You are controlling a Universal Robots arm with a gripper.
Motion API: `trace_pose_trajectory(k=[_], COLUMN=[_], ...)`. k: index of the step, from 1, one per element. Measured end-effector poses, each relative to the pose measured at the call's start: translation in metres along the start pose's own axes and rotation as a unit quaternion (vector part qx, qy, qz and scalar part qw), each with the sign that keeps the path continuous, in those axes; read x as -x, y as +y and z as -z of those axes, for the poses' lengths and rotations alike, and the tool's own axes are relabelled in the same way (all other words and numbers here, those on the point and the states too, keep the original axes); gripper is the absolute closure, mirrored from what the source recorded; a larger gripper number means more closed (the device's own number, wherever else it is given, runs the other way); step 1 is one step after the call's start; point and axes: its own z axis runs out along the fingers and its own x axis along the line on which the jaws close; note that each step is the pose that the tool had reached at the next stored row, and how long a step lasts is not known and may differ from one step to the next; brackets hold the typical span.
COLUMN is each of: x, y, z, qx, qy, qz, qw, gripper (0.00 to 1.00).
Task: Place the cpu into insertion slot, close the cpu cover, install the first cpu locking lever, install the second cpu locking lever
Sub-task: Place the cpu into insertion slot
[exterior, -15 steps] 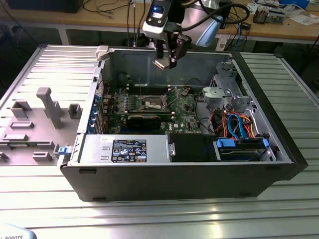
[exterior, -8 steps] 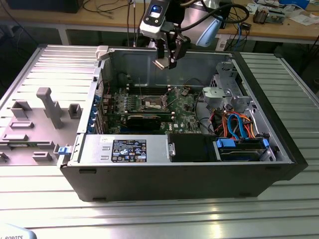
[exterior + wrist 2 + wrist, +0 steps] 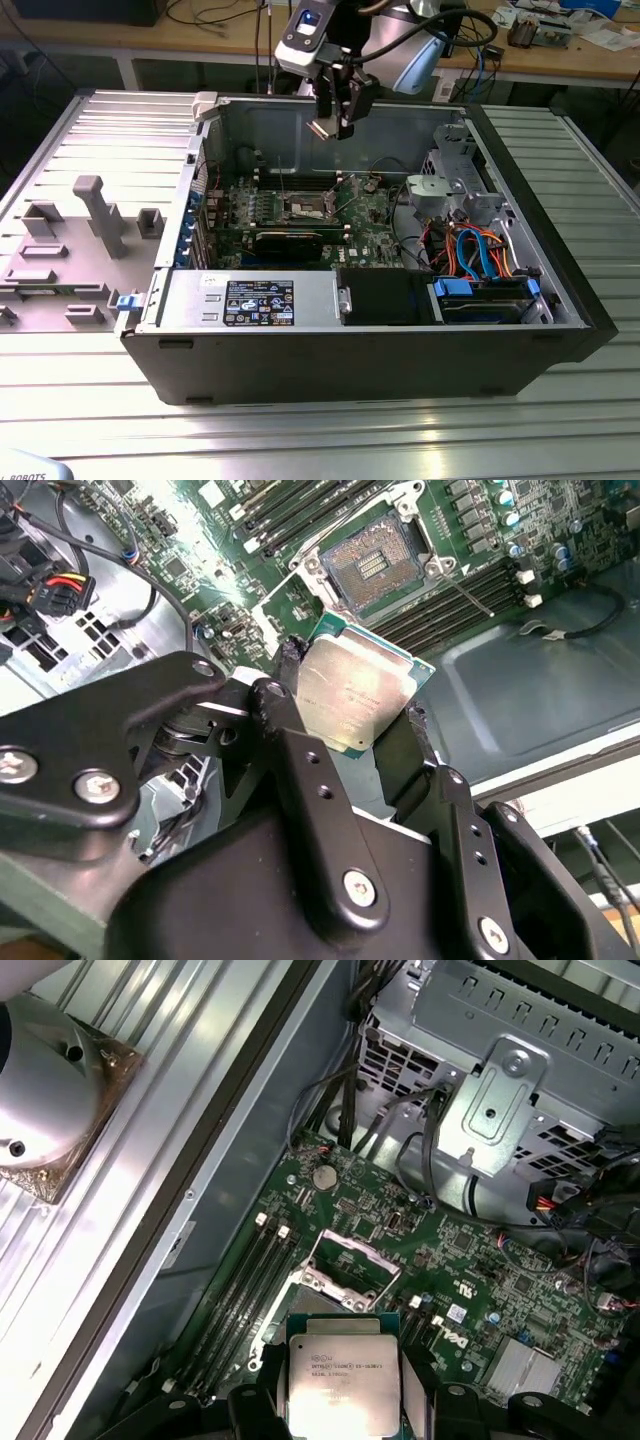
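The cpu (image 3: 355,695) is being squeezed by its edges between the two fingers of the gripper (image 3: 352,683), hanging well above the open insertion slot (image 3: 375,560) inside the computer case (image 3: 400,352), so the first step is going on, likely asking for careful, straight lining up.

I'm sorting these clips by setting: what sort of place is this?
Probably a robotics lab or workshop: an opened computer case lies on a ribbed metal table, cluttered wooden workbenches stand behind, and the tool holds the cpu above it.

A ribbed grey metal table (image 3: 300,440) stands before a wooden workbench (image 3: 545,62) strewn with cables (image 3: 205,12).
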Motion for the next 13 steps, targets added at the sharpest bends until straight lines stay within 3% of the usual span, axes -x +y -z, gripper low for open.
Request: trace_pose_trajectory(k=[13], x=[0.0000], y=[-0.0001], z=[-0.0009], qx=[0.0008], qy=[-0.0038], qz=[-0.043], qw=[0.99907], gripper=[0.45])
